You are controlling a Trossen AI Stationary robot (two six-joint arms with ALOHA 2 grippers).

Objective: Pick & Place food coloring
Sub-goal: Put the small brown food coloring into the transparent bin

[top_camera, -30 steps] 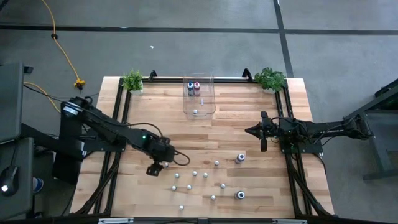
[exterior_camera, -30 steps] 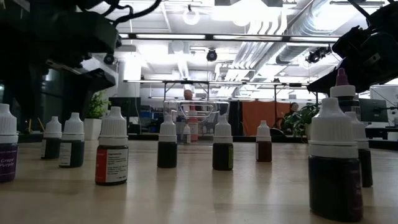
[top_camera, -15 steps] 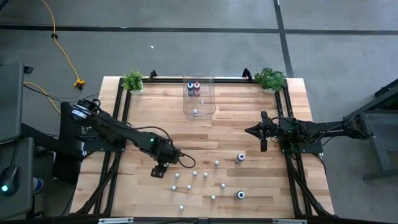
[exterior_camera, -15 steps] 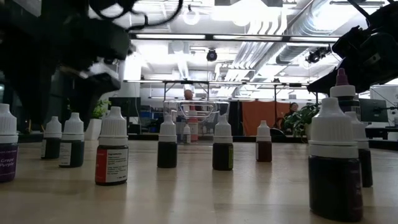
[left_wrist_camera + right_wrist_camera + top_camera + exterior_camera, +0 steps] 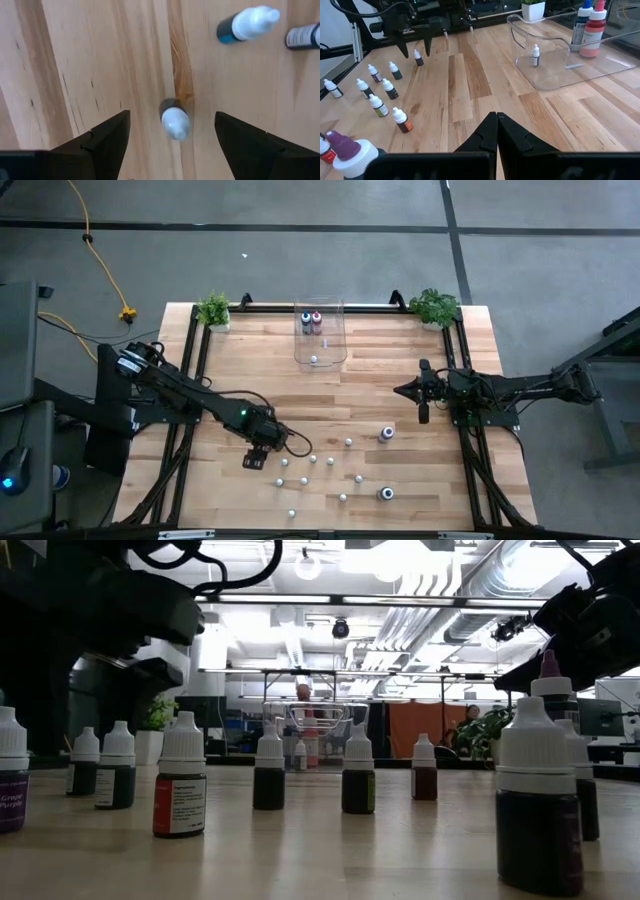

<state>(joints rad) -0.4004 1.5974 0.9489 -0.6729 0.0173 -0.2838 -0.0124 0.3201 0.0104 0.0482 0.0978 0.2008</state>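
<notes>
Several tiny white-capped food coloring bottles (image 5: 313,459) stand upright on the wooden table's near half, with two larger ones (image 5: 385,434) to their right. My left gripper (image 5: 171,116) hovers open above the leftmost small bottle (image 5: 172,117). Its fingers (image 5: 427,46) stand on either side of this bottle (image 5: 418,57) without touching it. In the high view the left gripper (image 5: 254,458) hides that bottle. My right gripper (image 5: 496,117) waits shut at the table's right side (image 5: 423,405).
A clear plastic bin (image 5: 320,340) sits at the far middle, holding two larger bottles (image 5: 311,320) and one tiny bottle (image 5: 313,360). Small potted plants (image 5: 213,310) (image 5: 435,306) stand in the far corners. Bare wood lies between the bin and the bottles.
My left gripper has shifted a little toward the table's right and then toward its near edge, ending over the leftmost small bottle, and has stayed open. The bottles have not moved.
</notes>
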